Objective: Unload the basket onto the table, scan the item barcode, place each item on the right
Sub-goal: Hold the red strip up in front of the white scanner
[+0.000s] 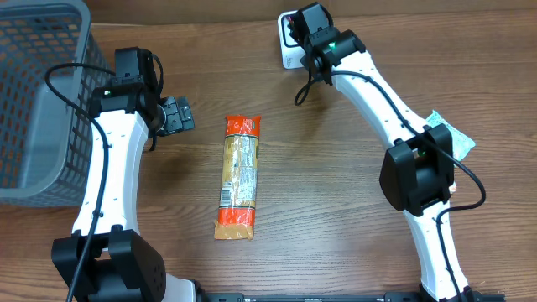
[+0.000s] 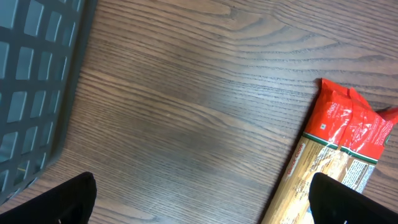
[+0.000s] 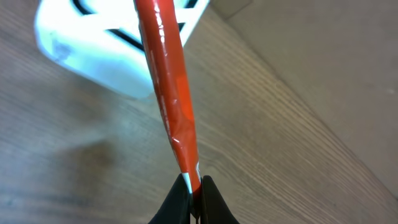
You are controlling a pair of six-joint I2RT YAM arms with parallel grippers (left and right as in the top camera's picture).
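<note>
at far edge of table [image 1: 336, 243], right gripper [image 3: 194, 194] pinched tight on thin red packet [image 3: 171, 93], seen edge-on, possibly foil wrapper; red packet reaches up across white scanner [image 3: 93, 50] with black markings

mid-table, pasta pack [image 1: 239, 176] lies flat, orange-red ends, well apart from scanner

left gripper [image 1: 176, 115] gaping wide, grasping nothing, just left of pasta pack's far end, near grey mesh basket [image 1: 33, 101] at left edge

Brown wood-grain tabletop [image 1: 336, 210]. Grey open-lattice basket [image 1: 33, 92], upper left. At centre, pasta packet [image 1: 239, 176]: orange-red ends, clear middle showing pale yellow strands. White arms [image 1: 109, 168] with black joints. Glossy red strip [image 3: 171, 81] across white block [image 3: 93, 56] with black marks, above black right end effector [image 3: 194, 186].
</note>
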